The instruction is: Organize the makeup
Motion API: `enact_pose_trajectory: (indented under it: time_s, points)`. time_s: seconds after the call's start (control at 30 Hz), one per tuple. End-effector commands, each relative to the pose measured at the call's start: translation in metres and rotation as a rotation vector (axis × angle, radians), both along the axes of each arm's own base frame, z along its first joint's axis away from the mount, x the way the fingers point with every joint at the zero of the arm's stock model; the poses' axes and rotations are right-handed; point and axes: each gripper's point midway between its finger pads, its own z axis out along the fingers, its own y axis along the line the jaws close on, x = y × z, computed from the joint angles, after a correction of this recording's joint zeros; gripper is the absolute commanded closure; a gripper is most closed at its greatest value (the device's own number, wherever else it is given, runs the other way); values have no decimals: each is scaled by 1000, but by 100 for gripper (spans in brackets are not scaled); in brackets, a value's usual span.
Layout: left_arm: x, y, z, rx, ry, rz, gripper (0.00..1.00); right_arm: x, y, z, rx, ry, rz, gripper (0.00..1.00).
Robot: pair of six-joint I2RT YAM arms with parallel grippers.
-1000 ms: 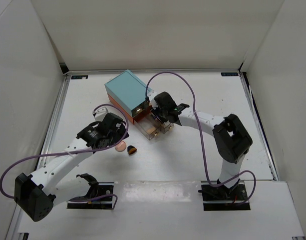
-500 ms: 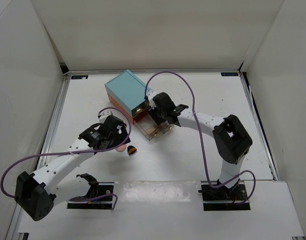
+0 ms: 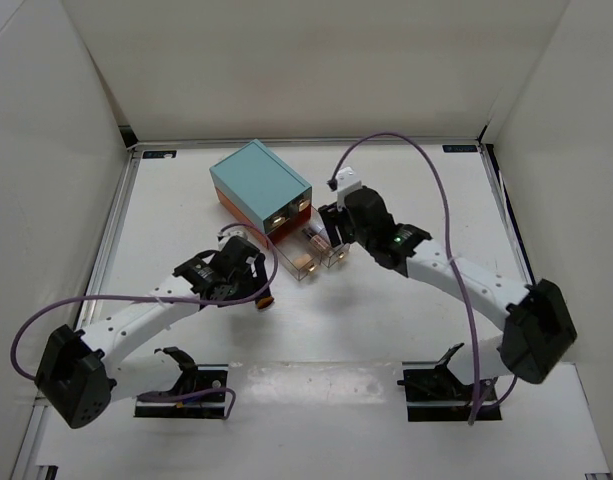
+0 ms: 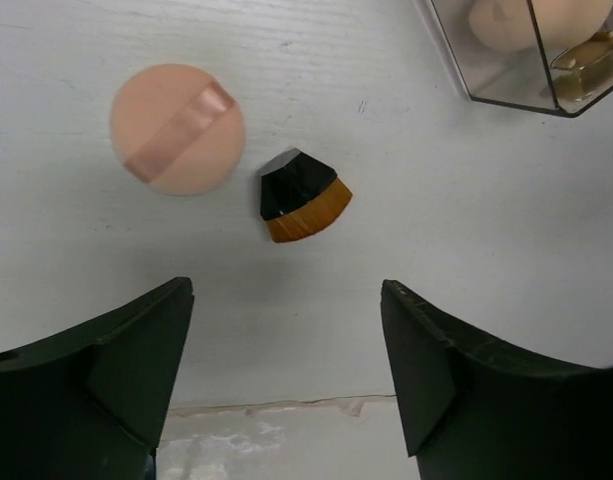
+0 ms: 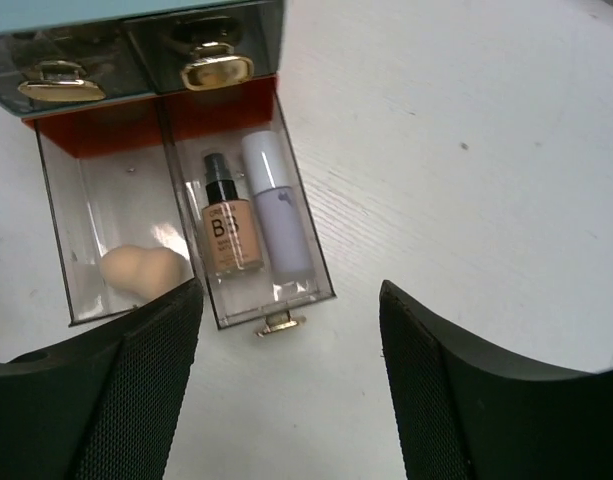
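Inspection from my remote station, both arms in view.

Left gripper (image 4: pixel 286 300): the jaws stand spread wide with nothing between them. It hangs over the white table (image 4: pixel 466 200). Ahead of its fingers (image 4: pixel 106 365) lie two loose items. The peach round puff (image 4: pixel 178 129) lies flat, a ribbon band running across its face. Just beside it, apart by a narrow gap, is a small black brush (image 4: pixel 302 197) with orange bristles.

Right gripper (image 5: pixel 288 295): the jaws are also spread and empty. It is held above the front of the teal box (image 3: pixel 258 185), which stands toward the far side of the table. Two clear drawers are pulled out of the box, side by side.

- The first drawer (image 5: pixel 76 200) holds the beige sponge (image 5: pixel 141 272), near its front wall.
- The second drawer (image 5: pixel 311 270) holds the foundation bottle (image 5: pixel 226 235) and the white tube (image 5: pixel 276 215). They lie lengthwise and close together; I cannot tell whether they touch.

Two shut drawers above these show gold handles (image 5: pixel 216 70).

In the top view the puff is hidden beneath the left arm; only the brush shows at the gripper's edge. I see no other cosmetics in any view.
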Motion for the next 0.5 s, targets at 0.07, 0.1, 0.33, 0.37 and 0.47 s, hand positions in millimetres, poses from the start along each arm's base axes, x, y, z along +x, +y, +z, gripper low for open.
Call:
enact_pose_trajectory:
  time_s: [0.07, 0.1, 0.33, 0.37, 0.47]
  points:
    - [-3, -21, -21, -34, 63, -80, 20, -10, -42, 18, 106, -52, -180, 25]
    - [-4, -23, -25, -37, 76, -79, 20, -12, -48, 18, 109, -52, -194, 25]
    - [11, -33, -30, -48, 58, -52, 26, -28, -86, 14, 111, -51, -289, 24]
    - [10, -31, -36, -26, 73, -48, 26, -30, -90, 14, 107, -48, -297, 24]
    - [11, -28, -44, 19, 100, -49, 29, -32, -100, 13, 102, -52, -323, 24]
